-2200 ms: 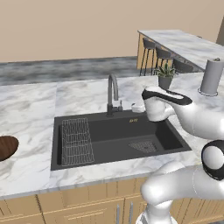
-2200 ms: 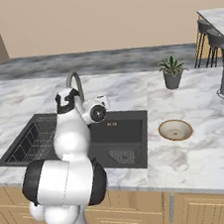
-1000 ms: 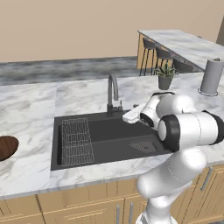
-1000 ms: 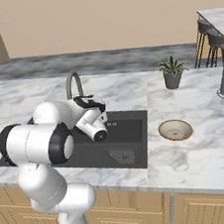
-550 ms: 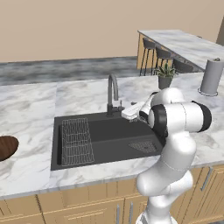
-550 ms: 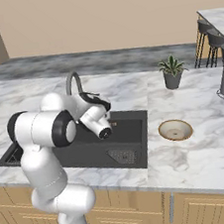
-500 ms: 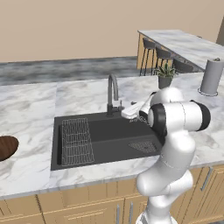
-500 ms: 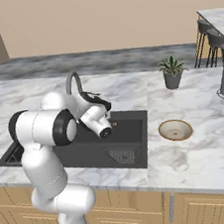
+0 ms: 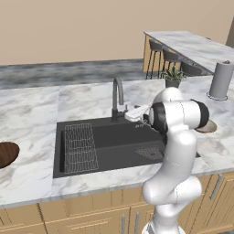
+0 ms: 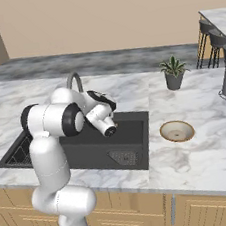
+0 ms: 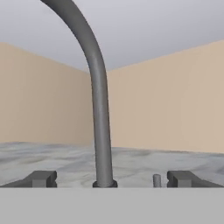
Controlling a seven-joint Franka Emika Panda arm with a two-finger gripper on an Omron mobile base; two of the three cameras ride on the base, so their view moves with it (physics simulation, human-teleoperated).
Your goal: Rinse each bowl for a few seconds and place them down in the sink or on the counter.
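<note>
Two rigid, shallow bowls to deal with, neither yet in the sink point(image 9: 109, 157). Brown wood-grained bowl point(image 9: 7, 154) at the far left edge of the tabletop point(image 9: 32, 114), well apart from the basin and partly cut off by the frame. Smaller tan bowl point(image 10: 176, 131) on the tabletop just right of the sink, resting upright.

Judged stiff and light, probably wood or ceramic-like, not fragile in a short set-down but likely slick once wet. Best taken by the rim: one finger inside the wall, one outside, since both bowls look too wide to span across. Low, sloping walls leave little to pinch, so a deep bite over the lip seems wise; the wide brown one likely tips more when lifted from one edge.

Fingers point(image 11: 42, 178) spread as wide as they go, holding nothing and touching nothing. Pointed level at the grey arched tap point(image 11: 99, 109), its stem rising between the two tips, with a small grey lever point(image 11: 157, 180) just beside the base. Gripper point(image 9: 137, 113) hovering over the back edge of the basin, close to the tap foot.
</note>
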